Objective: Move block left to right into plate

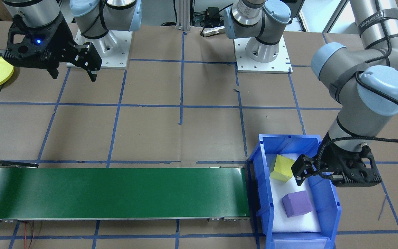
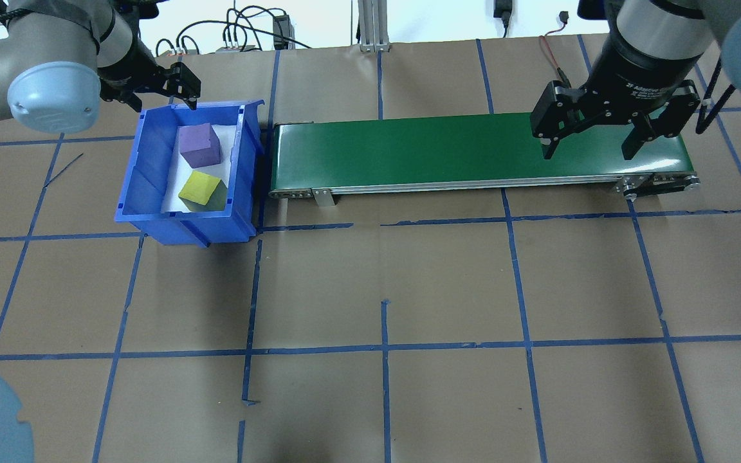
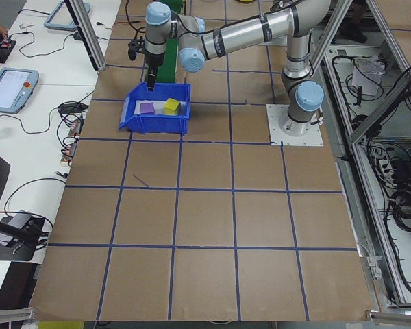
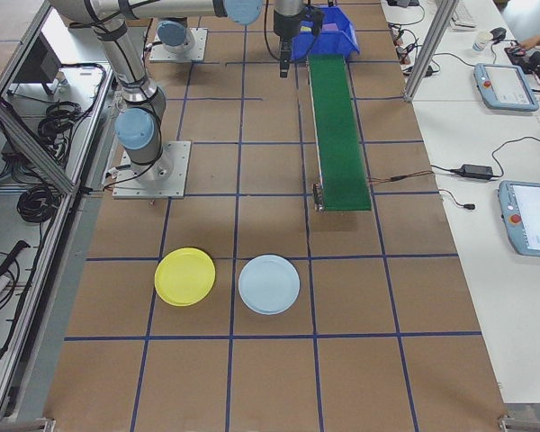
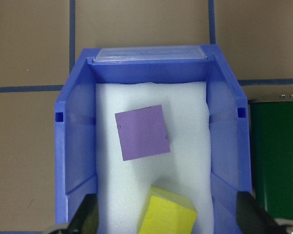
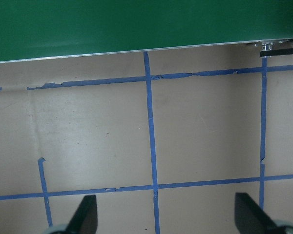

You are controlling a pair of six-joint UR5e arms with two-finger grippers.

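Note:
Two foam blocks lie on white foam inside the blue bin: a purple block and a yellow block. My left gripper hangs open above the bin's far end with nothing in it. In the left wrist view the purple block is at centre and the yellow block at the bottom edge, between the spread fingers. My right gripper is open and empty above the table beside the green conveyor. The yellow plate lies empty on the table at the robot's right.
A light blue plate lies beside the yellow one. The conveyor runs from the bin toward the right arm's side. Blue tape lines grid the brown table. Both arm bases stand on white mounts at the robot's edge.

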